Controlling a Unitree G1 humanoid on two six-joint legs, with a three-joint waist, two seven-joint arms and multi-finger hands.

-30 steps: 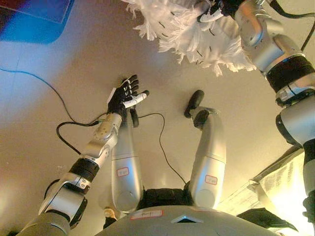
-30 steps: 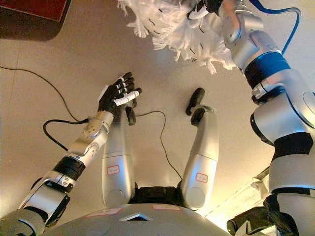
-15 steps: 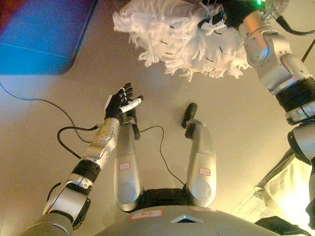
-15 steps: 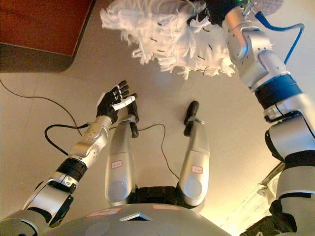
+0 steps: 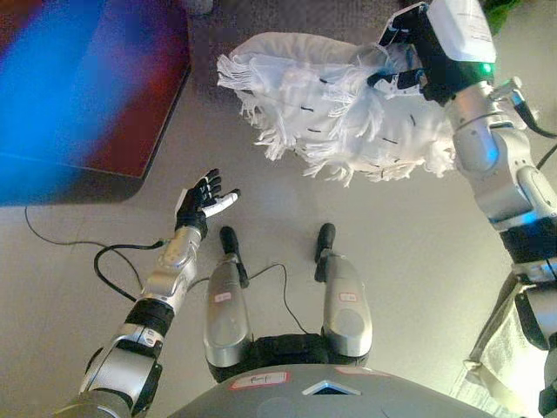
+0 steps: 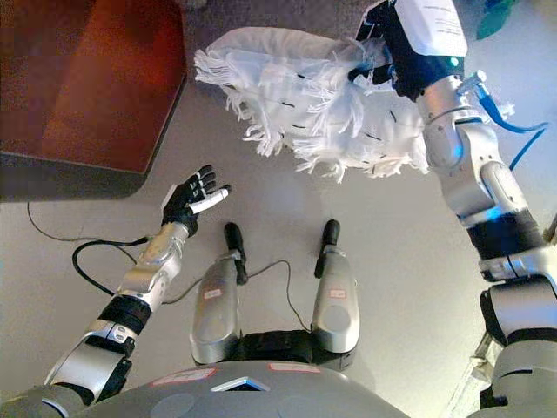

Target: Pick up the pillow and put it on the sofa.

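Note:
A white fringed pillow (image 5: 326, 109) hangs in the air at the top middle, held up above the floor. My right hand (image 5: 402, 65) is shut on its right end, fingers buried in the fabric. My left hand (image 5: 199, 200) is open, palm facing inward, lower left of the pillow and well apart from it, holding nothing. A pale cushioned edge (image 5: 513, 344) at the lower right may be the sofa; I cannot tell for sure.
A dark red-brown low table or rug (image 6: 83, 83) fills the upper left. A grey carpet patch (image 6: 261, 17) lies at the top behind the pillow. Beige floor (image 6: 365, 218) spreads below the pillow.
The camera has tilted, so the whole scene sits lower and the red-brown surface shows more. My right hand still holds the pillow; my left hand stays open in much the same pose.

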